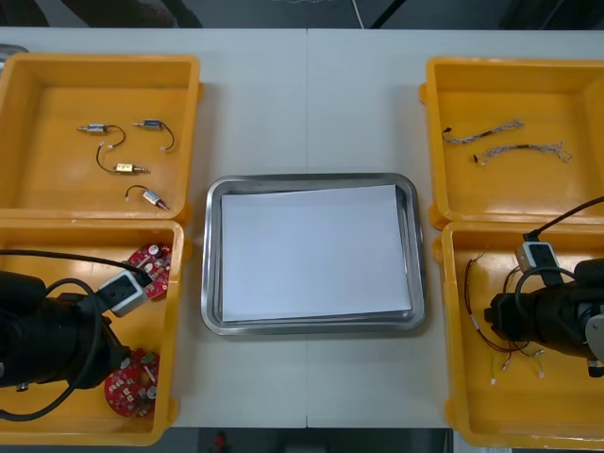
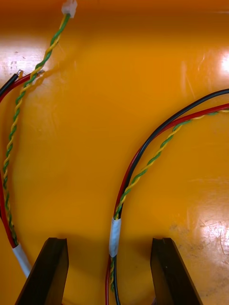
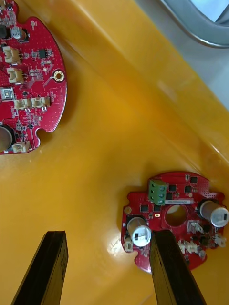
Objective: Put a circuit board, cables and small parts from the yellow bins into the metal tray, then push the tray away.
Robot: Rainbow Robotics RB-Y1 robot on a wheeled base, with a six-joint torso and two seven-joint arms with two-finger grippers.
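Near left bin (image 1: pixel 179 316), glossy plastic: left claw (image 3: pixel 109 236) open, one of two round red boards (image 3: pixel 174 217) just beside one finger. Near right bin (image 1: pixel 449 330): right claw (image 2: pixel 109 243) open, astride a red, black and twisted cable (image 2: pixel 115 231). Shiny tray (image 1: pixel 210 283), white inside, sits between the bins. Far left bin (image 1: pixel 28 142): four small metal parts (image 1: pixel 125 169). Far right bin (image 1: pixel 528 189): two twisted cables (image 1: pixel 483 132).

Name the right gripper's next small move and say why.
Probably lower a little and shut the fingers on the cable. The right gripper is open in its bin, and the cable's white-taped stretch lies between the fingers. The left gripper hangs open beside a board.
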